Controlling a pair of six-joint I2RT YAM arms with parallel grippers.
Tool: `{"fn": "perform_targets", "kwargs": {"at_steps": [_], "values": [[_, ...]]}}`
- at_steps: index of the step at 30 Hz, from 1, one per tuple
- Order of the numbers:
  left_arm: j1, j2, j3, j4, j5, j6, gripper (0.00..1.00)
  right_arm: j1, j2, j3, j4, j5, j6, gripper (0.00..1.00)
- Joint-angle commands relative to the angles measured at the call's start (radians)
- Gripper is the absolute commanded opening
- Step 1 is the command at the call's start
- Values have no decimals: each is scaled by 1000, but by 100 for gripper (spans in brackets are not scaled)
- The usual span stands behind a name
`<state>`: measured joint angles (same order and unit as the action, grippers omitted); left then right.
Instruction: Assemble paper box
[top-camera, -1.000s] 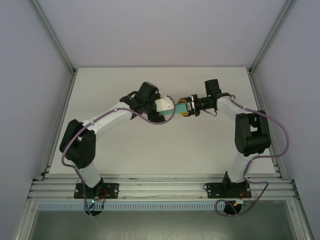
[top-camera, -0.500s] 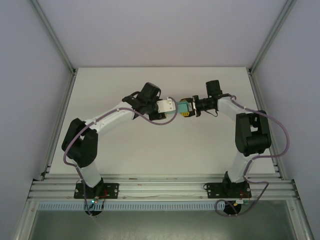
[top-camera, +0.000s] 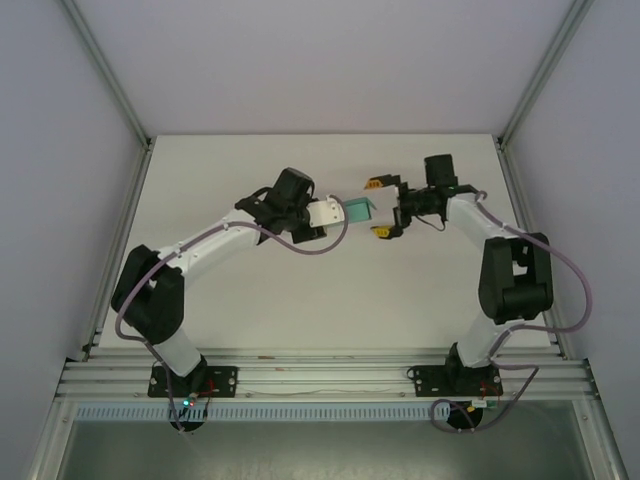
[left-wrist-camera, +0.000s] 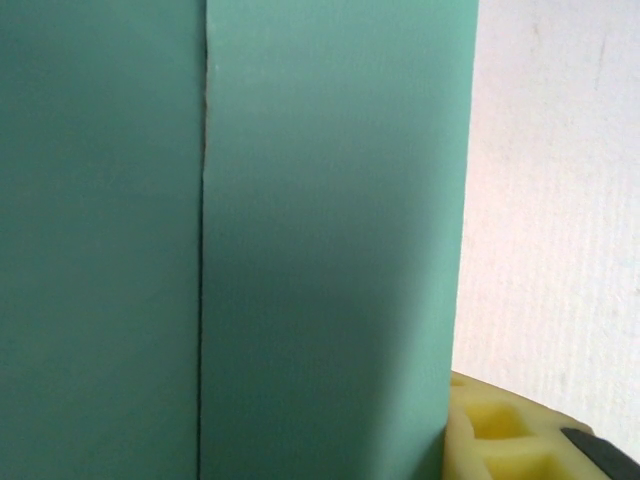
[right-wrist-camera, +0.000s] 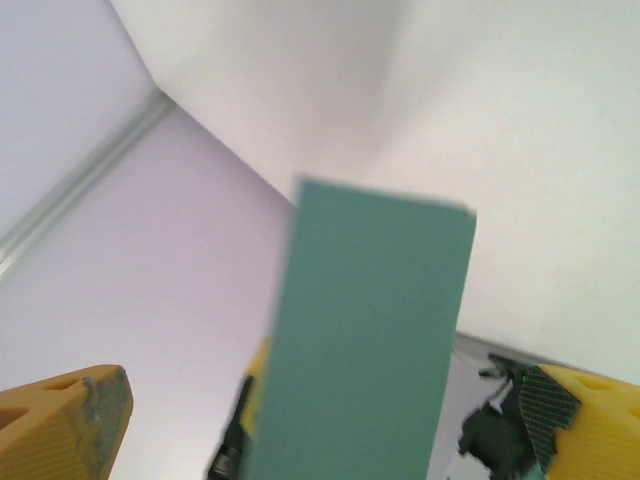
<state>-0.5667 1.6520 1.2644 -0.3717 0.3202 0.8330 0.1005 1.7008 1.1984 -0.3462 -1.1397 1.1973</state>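
Box (top-camera: 360, 210) is held up over the surface (top-camera: 300, 290), my left claw (top-camera: 343, 214) clamped on one end, my right claw (top-camera: 379, 208) spread wide at its free end, touching nothing; light thin card, probably dents easily, so I'd pinch flat faces near creases, gently.

A white desk (top-camera: 300, 300) sits between pale lilac walls (top-camera: 50, 200). Aluminium rails (top-camera: 320, 372) line its near edge, metal posts (top-camera: 107, 70) its far corners.

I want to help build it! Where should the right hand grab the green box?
Probably the free end of the green box, coming from the right. The left hand holds the other end, and the free end points toward the open right hand.
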Motion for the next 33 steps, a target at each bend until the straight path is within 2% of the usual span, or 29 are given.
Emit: {"fn": "perform_targets", "kwargs": {"at_steps": [1, 2, 4, 7, 10, 12, 15, 19, 21, 25, 27, 33], "values": [[16, -37, -28, -21, -6, -40, 32, -52, -78, 0, -16, 148, -83, 100], [20, -37, -30, -44, 8, -45, 32, -59, -92, 11, -34, 189, -117, 100], [25, -31, -24, -114, 51, -45, 33, -64, -115, 84, -178, 315, -267, 100], [40, 6, 4, -233, 141, -25, 34, -56, -165, 194, -377, 648, -476, 100], [59, 67, 65, -328, 185, -62, 35, -46, -246, 184, -361, 892, -649, 100], [69, 107, 111, -387, 219, -63, 35, -38, -315, 106, -244, 936, -814, 100], [71, 155, 162, -448, 236, -56, 35, -47, -421, -12, -96, 864, -1044, 100], [71, 217, 217, -523, 263, -20, 35, -53, -579, -237, 166, 781, -1185, 100], [71, 249, 252, -567, 260, -7, 35, -54, -626, -296, 229, 717, -1241, 100], [68, 319, 309, -638, 229, 14, 35, -47, -624, -273, 146, 536, -1337, 100], [66, 340, 330, -647, 204, -1, 35, -30, -593, -247, 92, 497, -1349, 99], [51, 347, 322, -625, 192, -2, 37, 105, -460, -157, -102, 521, -1488, 94]]}}
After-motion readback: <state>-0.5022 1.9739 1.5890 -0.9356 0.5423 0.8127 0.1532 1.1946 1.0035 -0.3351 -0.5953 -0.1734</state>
